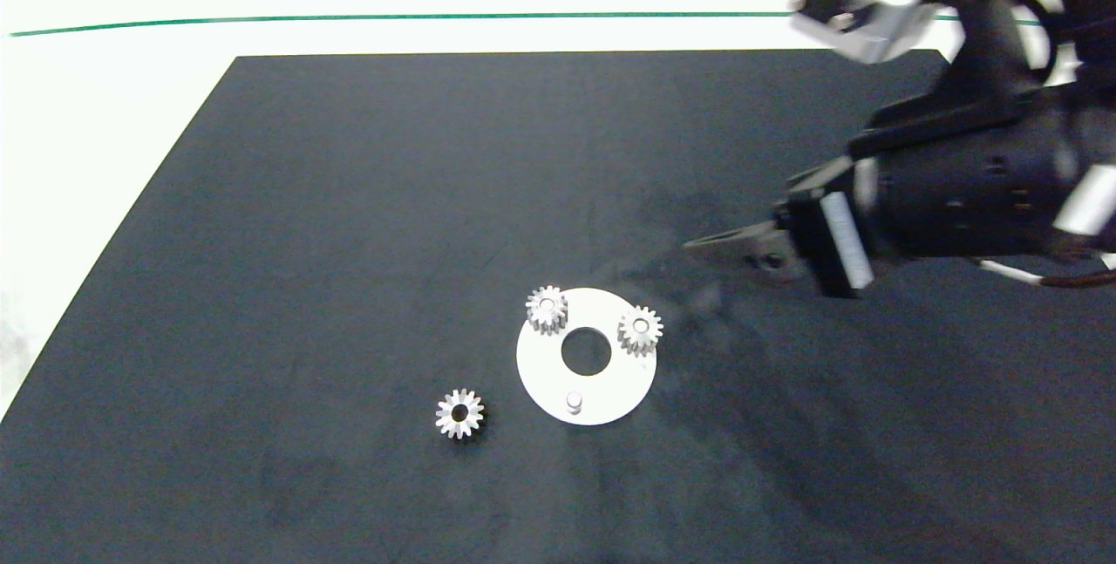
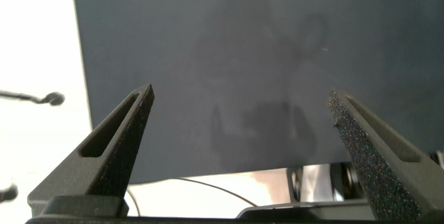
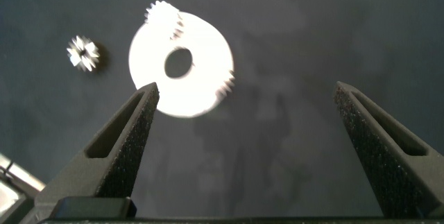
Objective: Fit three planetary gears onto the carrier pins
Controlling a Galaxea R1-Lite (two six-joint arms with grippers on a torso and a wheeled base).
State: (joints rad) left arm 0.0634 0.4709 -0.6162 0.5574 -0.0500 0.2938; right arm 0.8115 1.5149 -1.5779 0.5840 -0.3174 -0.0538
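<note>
From above, a flat white round disc (image 1: 586,390) with a large centre hole lies on the dark table (image 1: 349,198). Two small silver metal spur gears sit on its whitish pins: one (image 1: 547,309) at the far-left rim, one (image 1: 640,329) at the right rim. The third pin (image 1: 574,402) stands bare at the near edge. The third gear (image 1: 459,413) lies flat on the table, just left of the disc. The right claw (image 1: 741,250) hovers right of the disc, holding nothing.

The left wrist view shows the left claw (image 2: 241,102) spread wide over bare table near its edge.

The right wrist view shows the right claw's fingers (image 3: 142,116) wide apart above the disc and loose gear.
</note>
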